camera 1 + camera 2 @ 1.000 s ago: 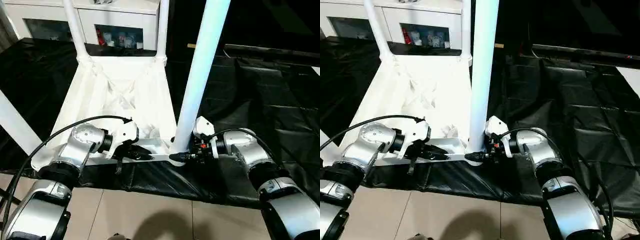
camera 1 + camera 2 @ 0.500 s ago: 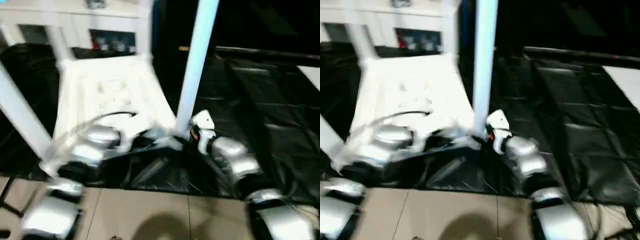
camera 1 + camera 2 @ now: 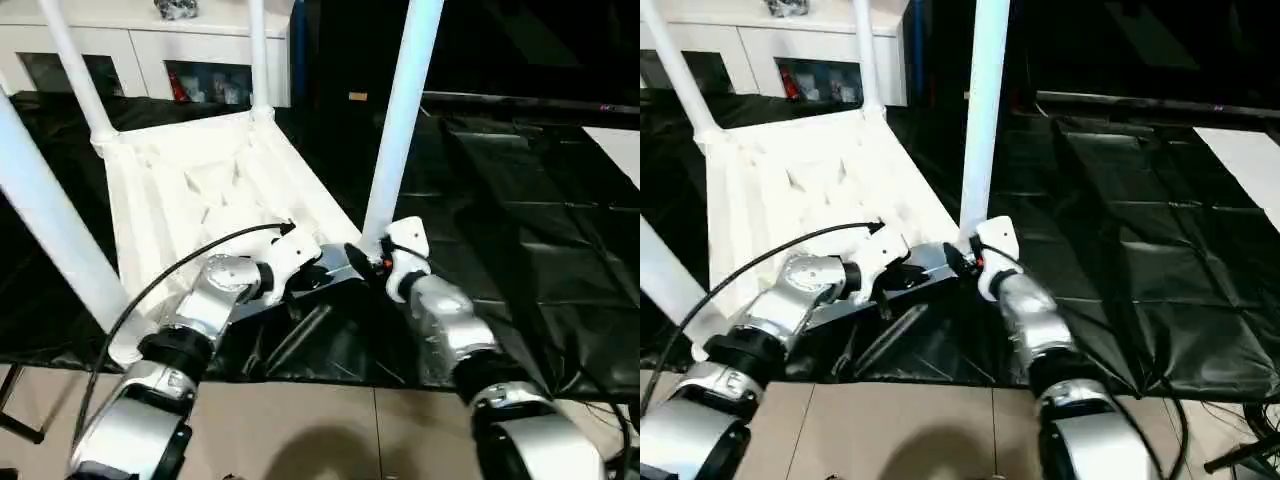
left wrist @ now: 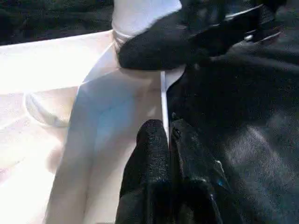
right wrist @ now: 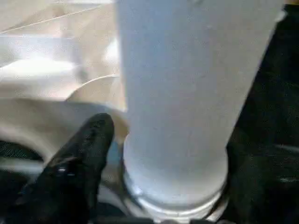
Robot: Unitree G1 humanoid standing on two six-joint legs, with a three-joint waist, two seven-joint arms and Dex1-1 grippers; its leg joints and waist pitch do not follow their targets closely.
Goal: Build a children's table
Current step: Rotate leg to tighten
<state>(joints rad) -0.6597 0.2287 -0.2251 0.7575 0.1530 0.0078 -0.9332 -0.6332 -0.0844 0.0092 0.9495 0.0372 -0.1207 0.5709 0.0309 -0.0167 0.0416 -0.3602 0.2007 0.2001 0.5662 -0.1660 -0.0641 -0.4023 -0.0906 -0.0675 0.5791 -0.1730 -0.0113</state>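
Note:
The children's table lies upside down: its white tabletop (image 3: 190,190) faces up with its ribbed underside, and tube legs stand in the corner sockets. The near right leg (image 3: 400,120) rises beside my right gripper (image 3: 362,256). That gripper is open at the leg's base, with one black finger (image 5: 86,158) a little off the tube (image 5: 182,93). My left gripper (image 3: 322,277) is shut on the tabletop's thin near rim (image 4: 162,102), close to that corner. Further legs stand at the far corners (image 3: 75,75) (image 3: 258,55) and at the near left (image 3: 50,230).
A crinkled black sheet (image 3: 520,200) covers the surface under and to the right of the table. A white cabinet (image 3: 200,50) stands behind. The tiled floor (image 3: 300,430) lies in front. A black cable (image 3: 170,280) arcs over my left forearm.
The whole picture has shifted, so the camera moved. My right gripper's fingers have spread away from the leg's base. The left gripper keeps its hold on the rim.

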